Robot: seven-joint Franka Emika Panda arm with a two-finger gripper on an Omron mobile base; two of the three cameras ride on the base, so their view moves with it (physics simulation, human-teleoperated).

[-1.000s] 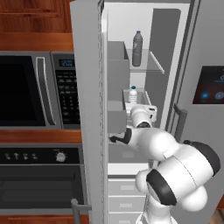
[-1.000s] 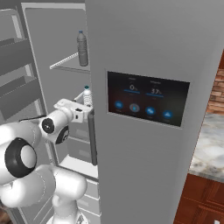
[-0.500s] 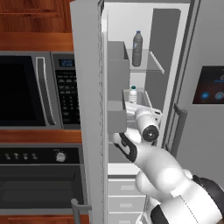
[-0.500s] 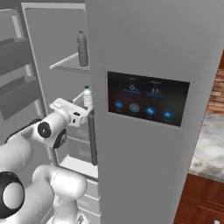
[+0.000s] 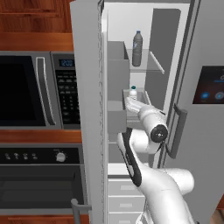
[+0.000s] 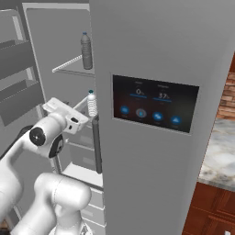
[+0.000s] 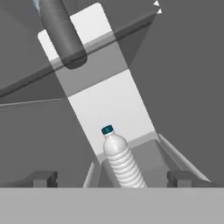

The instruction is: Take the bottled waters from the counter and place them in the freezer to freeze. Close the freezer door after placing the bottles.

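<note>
- We see the freezer (image 5: 144, 52) open: smooth white walls, a glass shelf (image 5: 146, 68).
- A dark grey ribbed bottle (image 5: 137, 48) stands upright on that shelf.
- Our gripper (image 7: 111, 177) is spread wide, its tips flanking a whitish ribbed bottle (image 7: 121, 159), blue-capped, lower down.

Two bottles: one grey (image 5: 137, 48) on the glass shelf (image 5: 151, 66), one clear (image 7: 121, 161) lower down. One freezer (image 5: 144, 26), one open door (image 5: 89, 109), one microwave (image 5: 39, 89), one oven (image 5: 41, 183), one dispenser screen (image 6: 153, 103).
</note>
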